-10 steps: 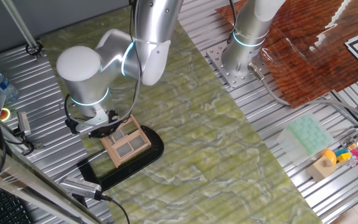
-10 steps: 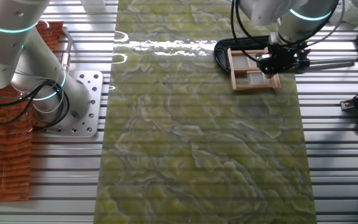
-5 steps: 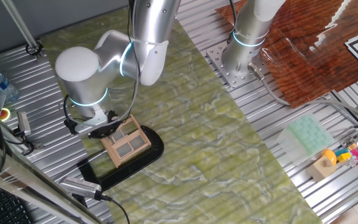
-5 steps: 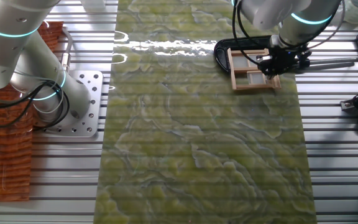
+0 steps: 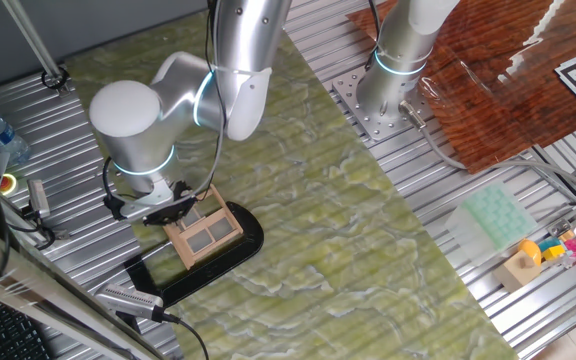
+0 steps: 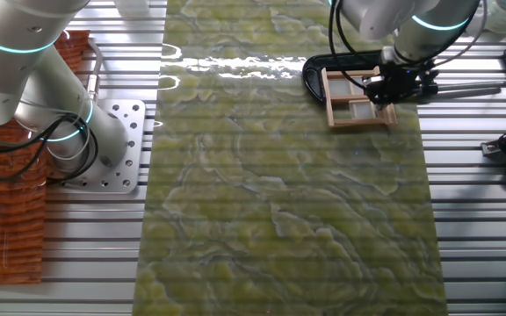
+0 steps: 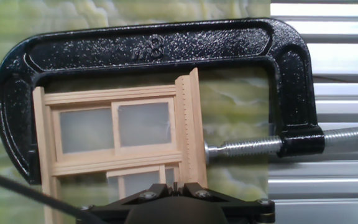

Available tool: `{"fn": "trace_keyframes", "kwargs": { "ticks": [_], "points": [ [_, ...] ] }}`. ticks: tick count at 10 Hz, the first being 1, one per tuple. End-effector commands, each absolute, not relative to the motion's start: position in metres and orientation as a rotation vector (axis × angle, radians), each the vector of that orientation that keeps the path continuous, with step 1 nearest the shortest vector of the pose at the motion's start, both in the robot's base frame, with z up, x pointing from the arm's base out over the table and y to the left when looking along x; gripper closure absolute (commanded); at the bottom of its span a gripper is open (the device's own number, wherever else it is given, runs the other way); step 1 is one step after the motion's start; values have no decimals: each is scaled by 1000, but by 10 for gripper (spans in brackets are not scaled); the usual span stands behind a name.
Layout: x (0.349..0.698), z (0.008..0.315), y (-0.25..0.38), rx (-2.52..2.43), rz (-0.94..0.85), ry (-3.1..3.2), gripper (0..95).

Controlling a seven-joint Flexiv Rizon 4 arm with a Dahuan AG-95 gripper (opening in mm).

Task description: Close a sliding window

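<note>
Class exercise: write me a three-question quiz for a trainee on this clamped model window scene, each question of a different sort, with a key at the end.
1. True or false: the sliding window lies inside a black C-clamp.
2. Multiple choice: the clamp's silver screw presses on the window's A) top bar, B) side post, C) grey pane.
3. Short answer: where is the gripper relative to the window in one fixed view?

Key: 1. True. 2. B. 3. At the window's end farthest from the green mat's middle, right over the frame edge; the fingers are closed.
</note>
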State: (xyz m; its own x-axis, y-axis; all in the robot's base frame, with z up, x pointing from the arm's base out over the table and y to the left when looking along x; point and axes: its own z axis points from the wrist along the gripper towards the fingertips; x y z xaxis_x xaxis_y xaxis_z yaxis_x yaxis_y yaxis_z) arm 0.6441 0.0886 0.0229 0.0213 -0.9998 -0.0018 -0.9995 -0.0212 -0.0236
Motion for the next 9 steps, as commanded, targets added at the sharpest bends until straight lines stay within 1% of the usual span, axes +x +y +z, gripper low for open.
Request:
{"fn": "trace_keyframes", "kwargs": {
  "ticks": [1, 9],
  "points": [
    [643, 22, 88, -2234, -26, 2184, 950],
    [639, 20, 86, -2217, -11, 2193, 950]
  ]
}}
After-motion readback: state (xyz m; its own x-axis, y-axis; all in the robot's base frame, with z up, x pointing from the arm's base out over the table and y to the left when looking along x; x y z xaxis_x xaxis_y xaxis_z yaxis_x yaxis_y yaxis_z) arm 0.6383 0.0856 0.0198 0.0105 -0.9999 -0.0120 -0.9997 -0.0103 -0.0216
